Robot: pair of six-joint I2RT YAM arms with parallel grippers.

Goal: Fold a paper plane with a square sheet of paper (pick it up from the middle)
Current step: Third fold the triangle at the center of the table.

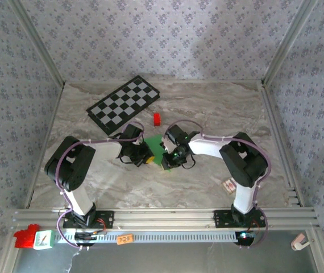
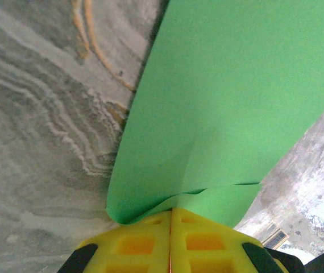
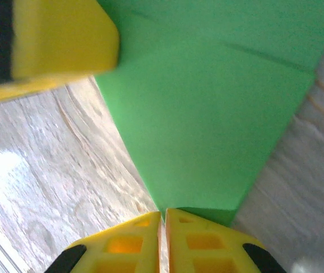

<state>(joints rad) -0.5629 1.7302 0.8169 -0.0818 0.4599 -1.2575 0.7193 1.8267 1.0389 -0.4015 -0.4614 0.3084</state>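
Paper is what I am watching: the square sheet of paper [image 1: 156, 147] sits mid-worktop [image 1: 219, 114] between the two arms, well short of the checkerboard [image 1: 125, 104] and the red block [image 1: 157, 118]. It is already partly folded, with flap edges visible in the right wrist view.

The left claw [image 2: 171, 211] has its yellow fingers pressed together with no gap. They pinch a curled-over edge of the green sheet, which fans up and away from the tips, with a faint crease running straight ahead from the pinch. The right claw [image 3: 162, 213] is still slightly open, and a pointed corner of the sheet runs into its tips, but I judge it has no hold there yet. A yellow finger [image 3: 48, 40] across the top left of that view I take to be the left claw's, which would put the two claws very near each other.

Both claws sit on the sheet's near side, left claw on the left, right claw on the right, and the paper runs away from both towards the far side. I judge any coming fold must pivot about that shared near edge, and neither arm is clearly nearer.
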